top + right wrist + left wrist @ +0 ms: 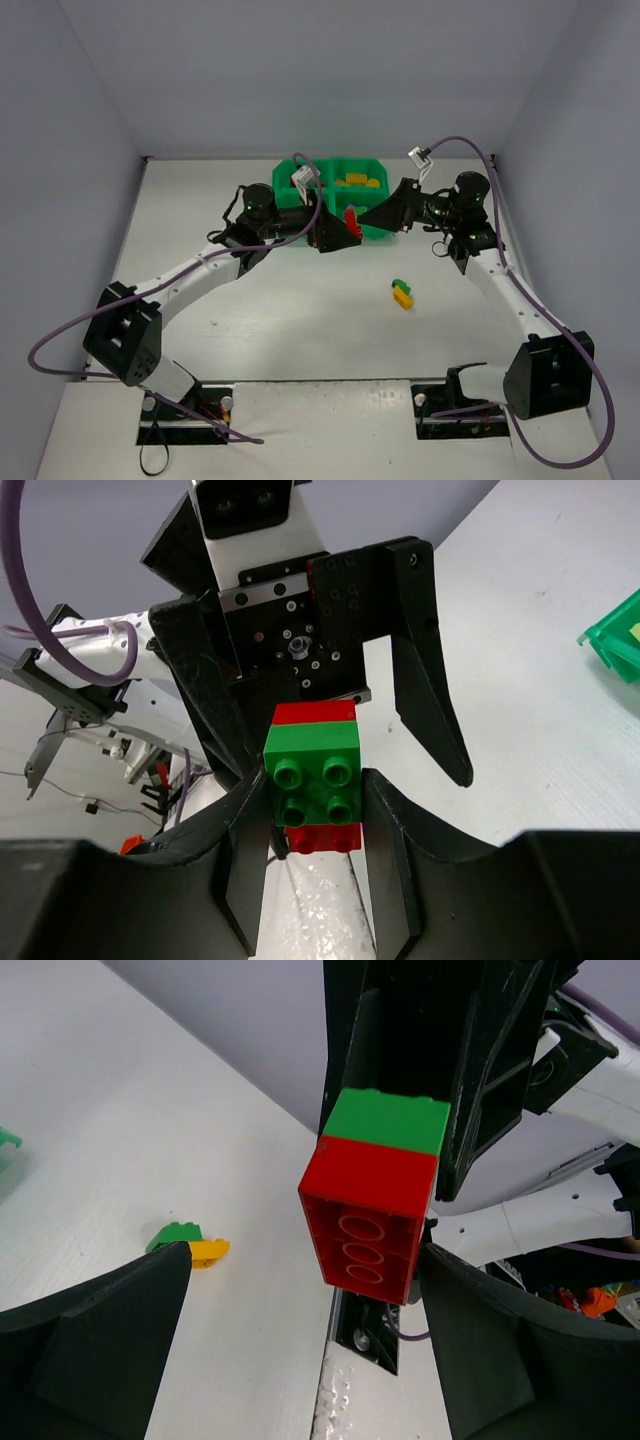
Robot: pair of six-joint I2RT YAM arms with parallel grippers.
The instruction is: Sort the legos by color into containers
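Note:
A green lego (312, 765) is stuck onto a longer red lego (318, 837), and the pair hangs in the air in front of the green tray (300, 195). My right gripper (312, 780) is shut on the green lego's sides. My left gripper (305, 1320) faces it, open, with its fingers (100, 1340) either side of the red lego (368, 1225); the right finger is close to the brick, and I cannot tell if it touches. From above, the red lego (350, 218) shows between the two grippers. Yellow legos (360, 181) lie in the tray's back right compartment.
A green and a yellow lego (402, 292) lie together on the white table, right of centre, and also show in the left wrist view (190, 1243). Purple cables loop over both arms. A tray corner (615, 640) shows at the right edge.

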